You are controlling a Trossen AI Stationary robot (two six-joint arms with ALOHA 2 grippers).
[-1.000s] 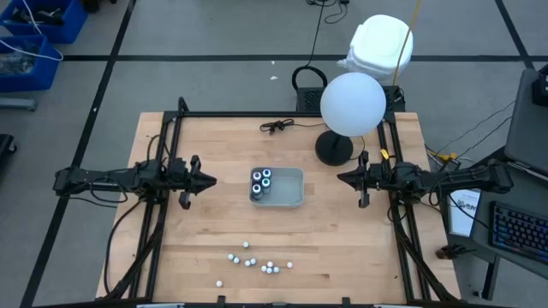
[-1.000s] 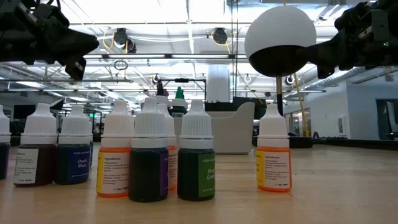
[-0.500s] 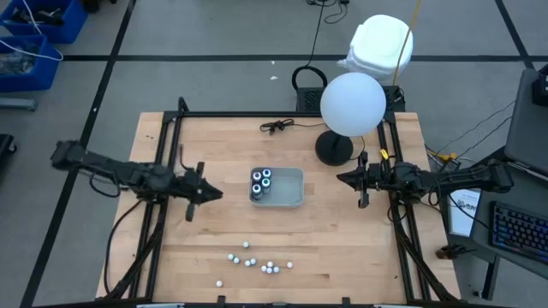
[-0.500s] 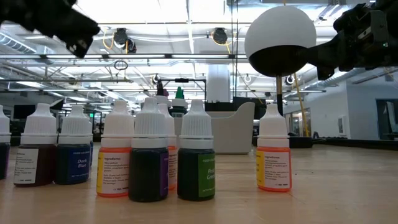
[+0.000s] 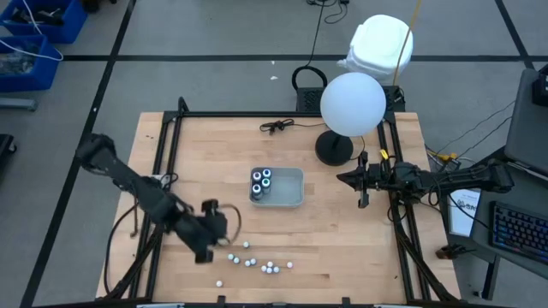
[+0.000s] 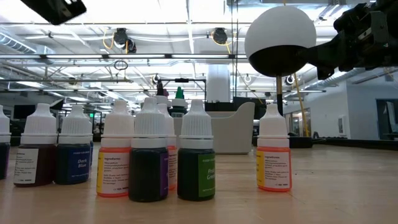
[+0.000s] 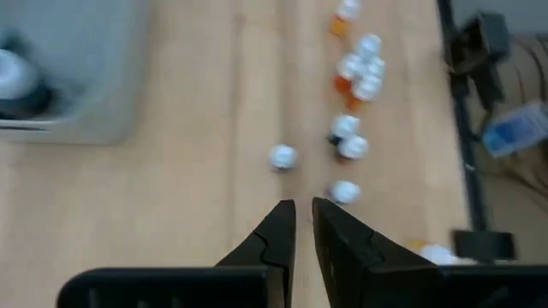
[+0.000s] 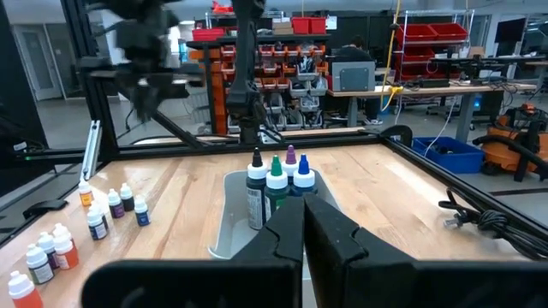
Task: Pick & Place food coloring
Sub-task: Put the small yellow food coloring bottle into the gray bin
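The food coloring stands in two groups. Four dark bottles (image 5: 261, 181) stand upright in the grey tray (image 5: 289, 195) at mid-table, also seen in the right wrist view (image 8: 274, 184). Several tiny white-capped bottles (image 5: 257, 261) stand scattered near the table's near edge; they fill the low view (image 6: 149, 155) and show ahead in the left wrist view (image 7: 355, 73). My left gripper (image 5: 221, 229) hangs above the table just left of these small bottles, slanting down toward them, fingers (image 7: 304, 224) close together with nothing between. My right gripper (image 5: 342, 178) waits at the right, level and shut (image 8: 301, 224).
A white globe lamp (image 5: 353, 103) on a black base (image 5: 334, 148) stands at the far right of the table. A black cable (image 5: 276, 127) lies near the far edge. Black frame rails (image 5: 167, 145) run along the left and right sides.
My left arm has swung from its place at the table's left side toward the near edge and the small bottles. The gripper has tipped from level to slanting down, and has moved almost out of the low view. No bottle has moved.
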